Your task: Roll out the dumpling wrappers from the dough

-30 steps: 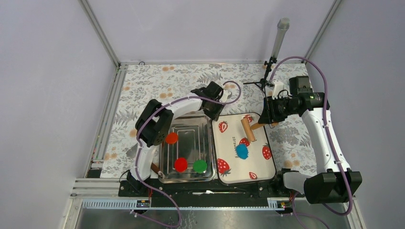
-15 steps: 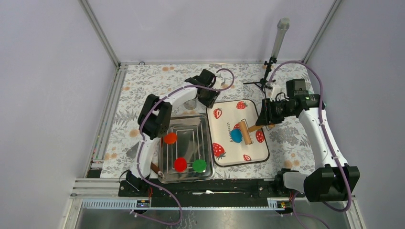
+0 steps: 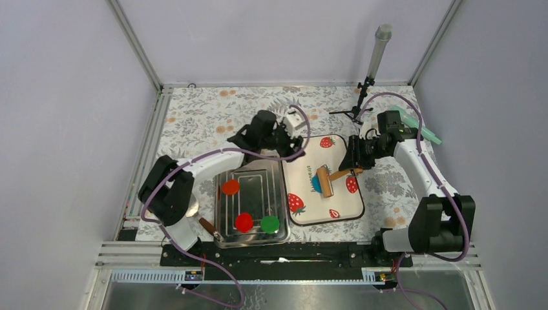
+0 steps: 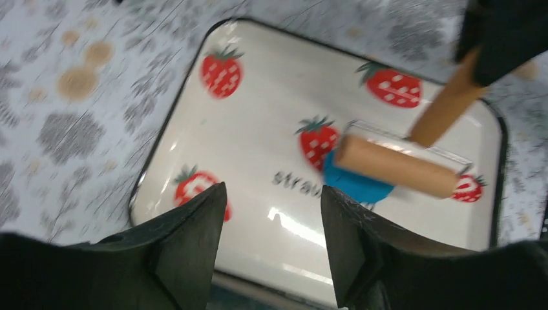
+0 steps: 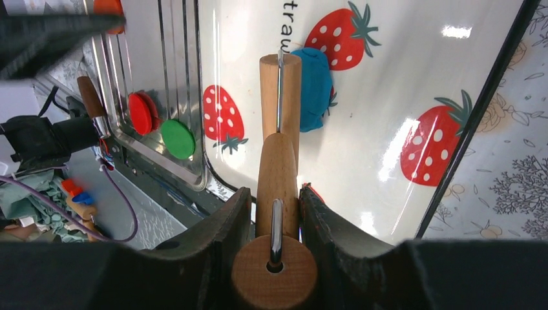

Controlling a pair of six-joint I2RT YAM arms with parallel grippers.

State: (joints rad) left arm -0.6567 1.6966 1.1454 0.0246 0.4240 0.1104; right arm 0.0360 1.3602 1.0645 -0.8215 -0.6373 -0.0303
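The dough (image 5: 315,84) lies left of centre on the tray (image 3: 323,210), whose smooth surface suits rolling. The roller (image 5: 280,81) sits barrel-down over the dough's edge, so a forward push would likely flatten it. The right hand (image 5: 276,200) is clenched on the roller's handle, which sticks out sideways from the barrel. The left hand (image 4: 268,219) hovers near the tray's far left corner, fingers spread, grasping nothing. It is raised clear of the tray on the counter (image 3: 194,116).

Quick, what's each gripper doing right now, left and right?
Left gripper: open, holding nothing.
Right gripper: shut on the rolling pin handle, roller against the dough.
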